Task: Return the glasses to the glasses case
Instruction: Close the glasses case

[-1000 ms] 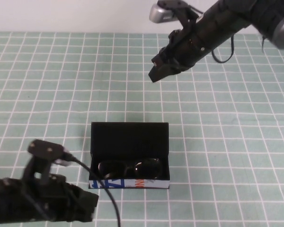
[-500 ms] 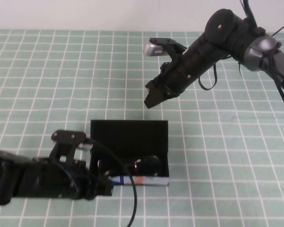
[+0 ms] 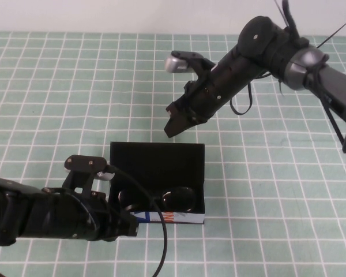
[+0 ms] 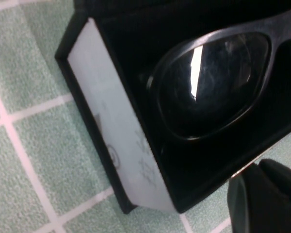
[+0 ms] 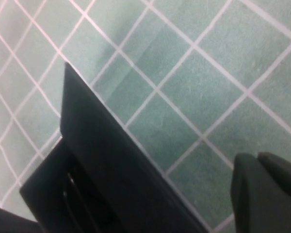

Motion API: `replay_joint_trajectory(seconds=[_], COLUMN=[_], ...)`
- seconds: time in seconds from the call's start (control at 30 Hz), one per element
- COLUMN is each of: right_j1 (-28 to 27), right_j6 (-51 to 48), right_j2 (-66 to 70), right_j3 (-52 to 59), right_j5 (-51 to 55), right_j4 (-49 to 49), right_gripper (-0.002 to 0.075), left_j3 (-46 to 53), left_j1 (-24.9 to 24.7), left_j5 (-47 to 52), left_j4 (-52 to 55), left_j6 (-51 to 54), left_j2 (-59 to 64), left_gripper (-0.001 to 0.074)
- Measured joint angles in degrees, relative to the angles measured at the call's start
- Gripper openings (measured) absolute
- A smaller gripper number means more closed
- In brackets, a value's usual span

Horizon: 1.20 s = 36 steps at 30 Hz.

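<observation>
**Open glasses case with glasses inside, two arms in attendance**

Item 1. Left gripper: low over the mat, at the case's left front corner, its black body partly covering the left end of the white front strip. Its fingers are together. A black cable loops from it across the case's front.

Item 2. Glasses case: black, rectangular, lid standing open at the far side. Bare green checked mat lies all along the case's right side and in front of its right half; the left front corner is crowded.

Item 3. Glasses: black frame, dark lenses, lying inside the case against its front wall, lenses up. From the left wrist, one lens fills the compartment beside the white strip.

Item 4. Right gripper: raised above the mat just beyond the lid's far edge, tilted down toward the case, fingers together, holding nothing.
</observation>
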Motion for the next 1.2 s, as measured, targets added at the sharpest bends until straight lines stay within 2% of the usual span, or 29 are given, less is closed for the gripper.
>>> replay_joint_trajectory(seconds=[0.33, 0.7, 1.07, 1.2], right_j1=[1.0, 7.0, 7.1, 7.4], right_j6=[3.0, 4.2, 4.6, 5.3], right_j2=[1.2, -1.9, -8.8, -12.4], right_j3=[0.1, 8.8, 9.1, 12.9], right_j5=[0.0, 0.0, 0.0, 0.0], right_j4=[-0.7, -6.0, -6.3, -6.3], right_gripper=[-0.0011, -0.0011, -0.0011, -0.0011], left_j3=[0.0, 0.0, 0.0, 0.0], left_j1=[0.0, 0.0, 0.0, 0.0], left_j5=[-0.3, -0.4, -0.4, -0.4], left_j4=[0.0, 0.0, 0.0, 0.0], left_j6=[0.3, 0.4, 0.9, 1.4], left_j2=[0.0, 0.0, 0.0, 0.0], left_gripper=[-0.0002, -0.0002, -0.0002, -0.0002])
